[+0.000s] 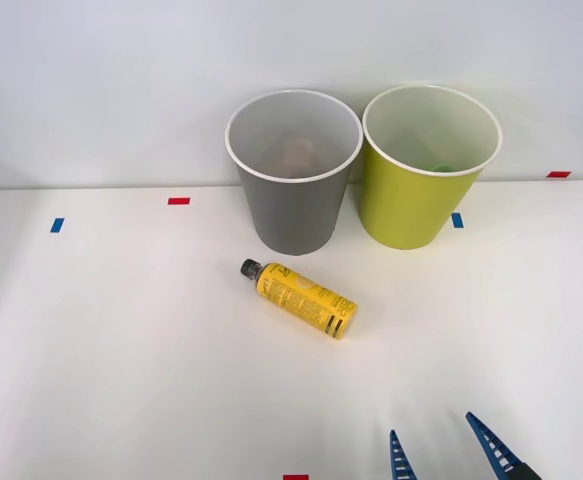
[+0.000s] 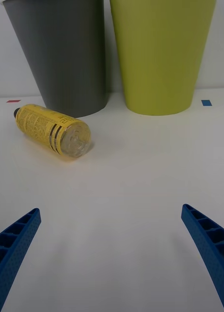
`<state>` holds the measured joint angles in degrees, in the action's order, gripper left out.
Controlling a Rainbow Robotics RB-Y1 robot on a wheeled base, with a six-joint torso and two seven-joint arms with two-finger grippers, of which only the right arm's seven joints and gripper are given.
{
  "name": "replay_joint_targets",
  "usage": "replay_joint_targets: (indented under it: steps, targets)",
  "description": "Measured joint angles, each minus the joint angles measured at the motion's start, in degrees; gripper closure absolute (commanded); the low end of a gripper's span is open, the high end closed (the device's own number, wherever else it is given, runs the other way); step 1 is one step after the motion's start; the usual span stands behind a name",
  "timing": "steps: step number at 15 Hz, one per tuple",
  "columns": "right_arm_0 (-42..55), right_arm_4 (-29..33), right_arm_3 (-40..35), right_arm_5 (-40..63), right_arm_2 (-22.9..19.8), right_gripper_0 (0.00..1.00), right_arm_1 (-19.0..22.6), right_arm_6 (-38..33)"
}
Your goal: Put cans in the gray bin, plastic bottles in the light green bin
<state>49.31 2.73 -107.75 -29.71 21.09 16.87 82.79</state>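
Right claw (image 1: 443, 450) w/ blue ribbed fingers (image 2: 14, 243) is released, spread wide, nothing between them, hanging low over the white desk (image 1: 121, 350) near its front edge, toward the right.

Slim yellow plastic bottle (image 1: 298, 298) w/ black screw cap & dark-printed label lies on its side approx mid-desk, cap pointing toward the back-left, clear base toward the front-right. It's just in front of the gray bin, not touching it, & well apart from the claw. In wrist view the bottle (image 2: 52, 130) shows its round see-thru base end-on.

Tall round tapered gray bin (image 1: 293, 170) w/ white rim stands upright near the back edge, approx centre. Something pinkish-pale sits low inside it, prob the can, but can't tell for sure. Same-size yellow-green bin (image 1: 426, 165) w/ white rim stands upright just beside it on the right; rims nearly touch. A bit of green shows down inside, unclear what.

Small red tape mark (image 1: 179, 201) & blue tape mark (image 1: 57, 225) sit toward the back-left of the desk.
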Motion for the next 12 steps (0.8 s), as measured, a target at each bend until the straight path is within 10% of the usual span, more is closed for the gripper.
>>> replay_joint_targets:
  steps: [12]
  targets:
    - [0.0, 0.0, 0.0, 0.0, 0.0, 0.0, 0.0, 0.0]
